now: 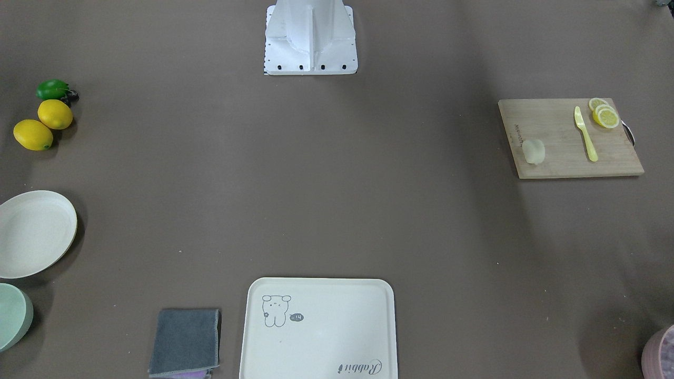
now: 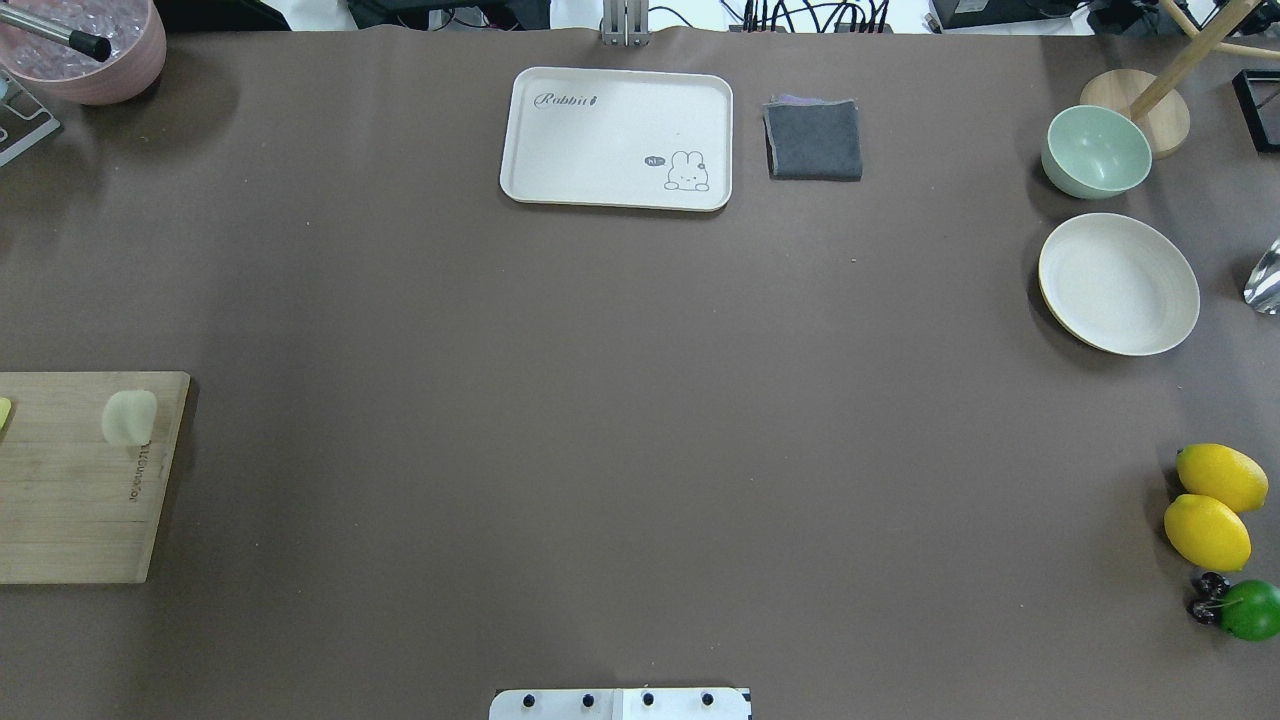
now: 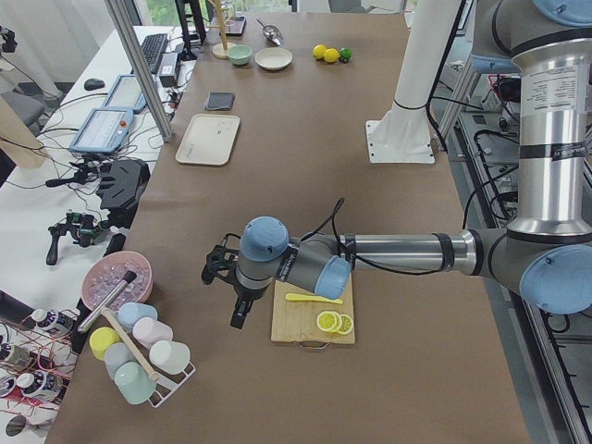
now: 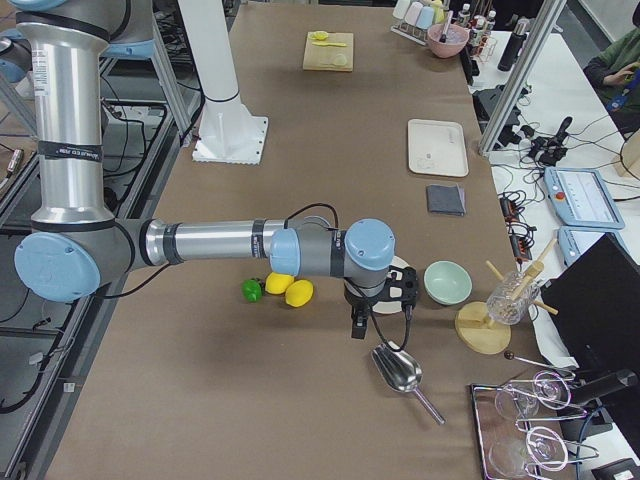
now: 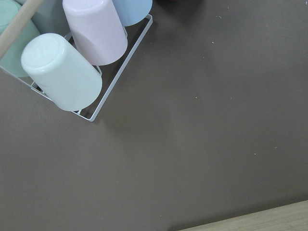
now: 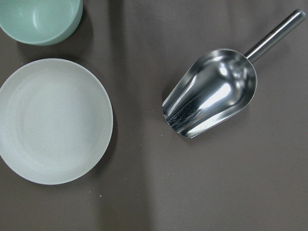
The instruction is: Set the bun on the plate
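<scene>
Start of the job, nothing picked yet. The bun [image 1: 533, 151] sits untouched on the cutting board [image 1: 568, 160] at my left end of the table, near the board's inner edge and apart from the yellow knife [image 1: 585, 133] and lemon slices [image 1: 604, 115]. The plate [image 2: 1118, 283] lies bare at the opposite end, just beside the green bowl [image 2: 1097, 150] and well apart from the bun. My left claw [image 3: 236, 310] hangs off the board's outer side; its wrist view shows only the cup rack [image 5: 72, 62], brown table and a sliver of board. My right claw [image 4: 360, 325] hangs near the plate, with the metal scoop [image 6: 211, 94] beside. Both claws are open, though only the side views catch them. My reading is that the next move belongs to the left arm: swing over the board, centre on the bun, descend, pinch softly. After that comes a long carry across, or a hand-over.
</scene>
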{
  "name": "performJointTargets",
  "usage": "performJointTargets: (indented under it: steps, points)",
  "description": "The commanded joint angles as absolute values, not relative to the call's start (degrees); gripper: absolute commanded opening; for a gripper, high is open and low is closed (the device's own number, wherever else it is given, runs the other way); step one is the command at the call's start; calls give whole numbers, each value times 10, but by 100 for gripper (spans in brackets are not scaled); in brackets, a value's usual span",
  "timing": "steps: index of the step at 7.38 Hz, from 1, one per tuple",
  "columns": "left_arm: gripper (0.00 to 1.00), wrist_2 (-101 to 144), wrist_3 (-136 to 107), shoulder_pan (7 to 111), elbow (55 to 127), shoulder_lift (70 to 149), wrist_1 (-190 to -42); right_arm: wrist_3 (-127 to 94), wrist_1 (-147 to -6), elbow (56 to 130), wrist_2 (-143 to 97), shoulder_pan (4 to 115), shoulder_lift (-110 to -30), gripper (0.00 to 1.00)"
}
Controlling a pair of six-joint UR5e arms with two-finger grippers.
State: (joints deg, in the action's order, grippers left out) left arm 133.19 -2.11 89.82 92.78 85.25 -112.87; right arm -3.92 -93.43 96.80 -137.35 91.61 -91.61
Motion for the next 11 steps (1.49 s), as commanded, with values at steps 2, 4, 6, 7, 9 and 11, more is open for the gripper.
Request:
performJointTargets:
  steps: [2, 4, 6, 7, 9, 11]
  points:
    - [98, 1330, -21, 897, 926, 853, -1129, -41, -933, 972, -1376, 915, -913, 100]
    - [98, 1330, -21, 898, 926, 852, -1129, -35, -931, 972, -1376, 915, -914, 100]
    - [98, 1330, -22, 898, 925, 851, -1128, -38, -932, 969, -1376, 915, -914, 100]
    - [98, 1330, -21, 898, 925, 848, -1129, -40, -932, 970, -1376, 915, -913, 100]
    - [98, 1330, -21, 898, 926, 846, -1129, -40, -932, 971, -1376, 915, -914, 100]
    - [98, 1329, -21, 898, 924, 847, -1129, -41, -931, 970, -1376, 915, -913, 100]
